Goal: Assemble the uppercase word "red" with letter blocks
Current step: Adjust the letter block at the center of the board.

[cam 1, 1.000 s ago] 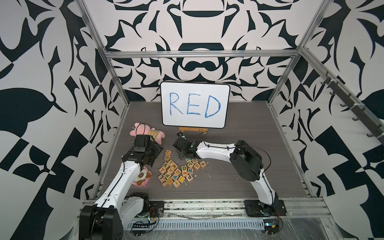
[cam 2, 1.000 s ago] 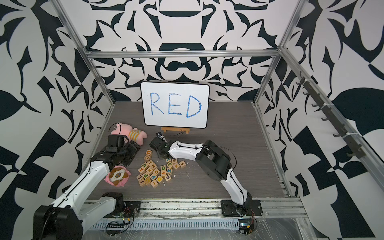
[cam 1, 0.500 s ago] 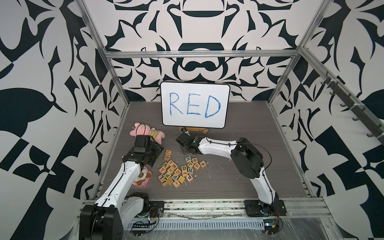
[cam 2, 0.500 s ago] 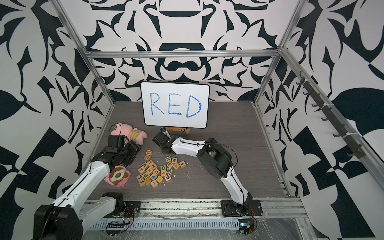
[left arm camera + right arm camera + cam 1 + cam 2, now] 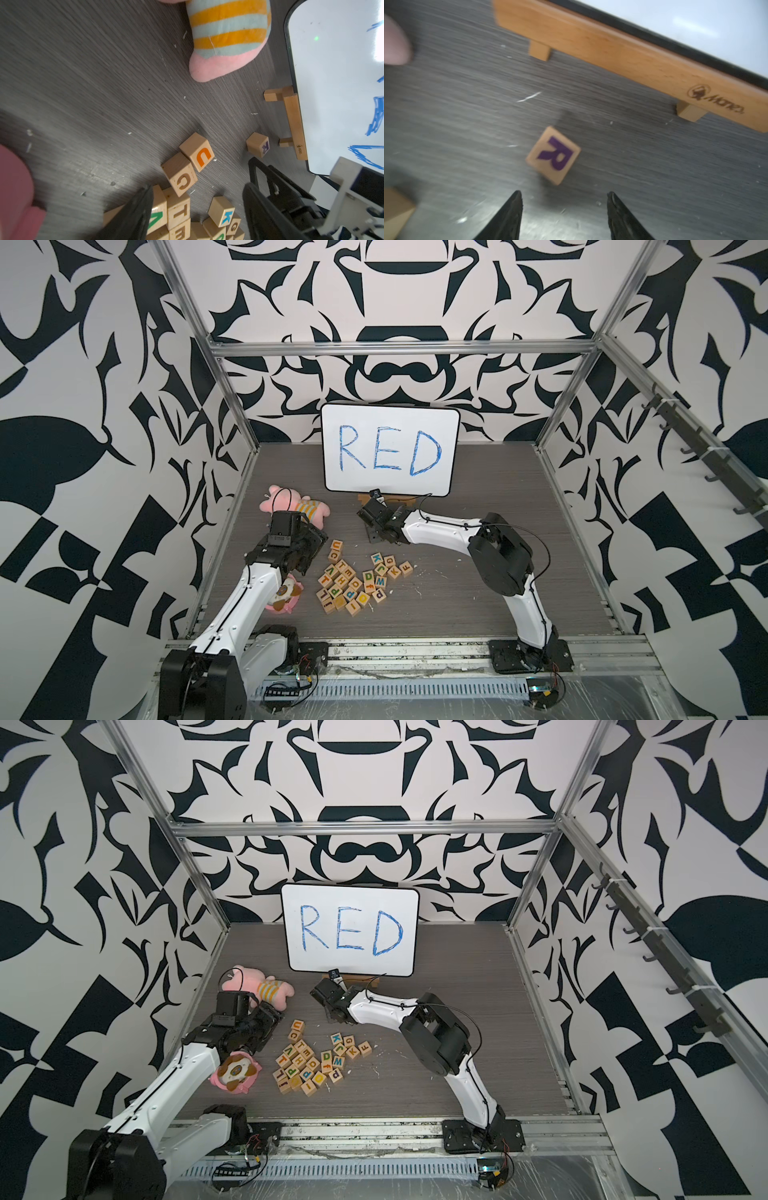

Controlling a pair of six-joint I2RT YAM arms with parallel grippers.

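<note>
1. Clearly, the R block (image 5: 553,154) lies alone on the table (image 5: 446,104), purple letter showing, near the whiteboard stand (image 5: 612,52).
2. Just short of it, the right gripper (image 5: 563,197) has its jaws apart and empty.
3. Well apart, the other letter blocks (image 5: 357,580) sit piled; the left gripper (image 5: 197,188) gapes at their edge, holding nothing.

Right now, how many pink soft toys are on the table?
2. One striped toy lies near the whiteboard; one puppy-faced toy sits beneath the left arm.
</note>
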